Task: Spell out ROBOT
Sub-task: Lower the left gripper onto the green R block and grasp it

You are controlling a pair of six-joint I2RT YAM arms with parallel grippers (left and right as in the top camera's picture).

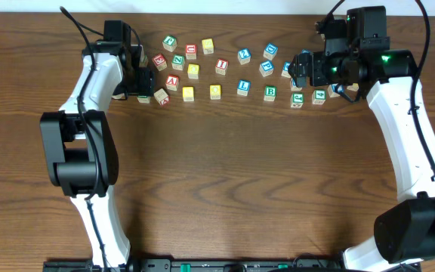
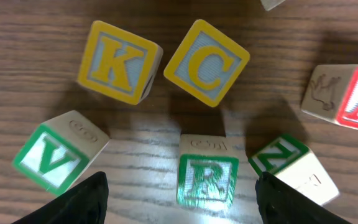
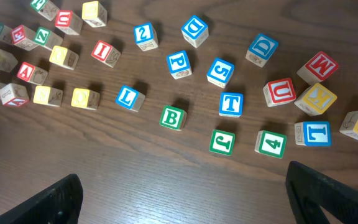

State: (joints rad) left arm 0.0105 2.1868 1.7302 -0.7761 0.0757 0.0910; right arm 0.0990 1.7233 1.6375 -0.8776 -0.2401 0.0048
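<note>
I see the left gripper [image 2: 182, 199] at the left end of the scatter of letter cubes, its two fingers set wide apart. The R cube [image 2: 207, 178], with a green letter on a wooden body, sits on the table [image 2: 166, 130] between those fingers. There is a visible gap on each side, and neither finger touches it. The green V cube [image 2: 56, 158] lies near its left, and the green N cube [image 2: 283, 163] lies just beside its right, turned at an angle. Beyond the R cube lie a yellow K cube [image 2: 118, 62] and a yellow C cube [image 2: 207, 62], close together and each turned at an angle. A red A cube [image 2: 353, 96] lies at the right edge of the left wrist view.

The right gripper [image 3: 184, 193] hangs over bare wood near the right end of the scatter, fingers spread as wide as they go and holding nothing. In the right wrist view, the B cube [image 3: 173, 118], green-lettered, lies ahead of the fingers. The T cube [image 3: 230, 104], blue-lettered, lies near its right, apart from it. Left of the B cube comes a blue L cube [image 3: 129, 98], then a yellow cube [image 3: 86, 98] and a second yellow cube [image 3: 47, 94] side by side. I cannot read the letters on those two. The R cube is well apart from the B cube and the T cube.
</note>
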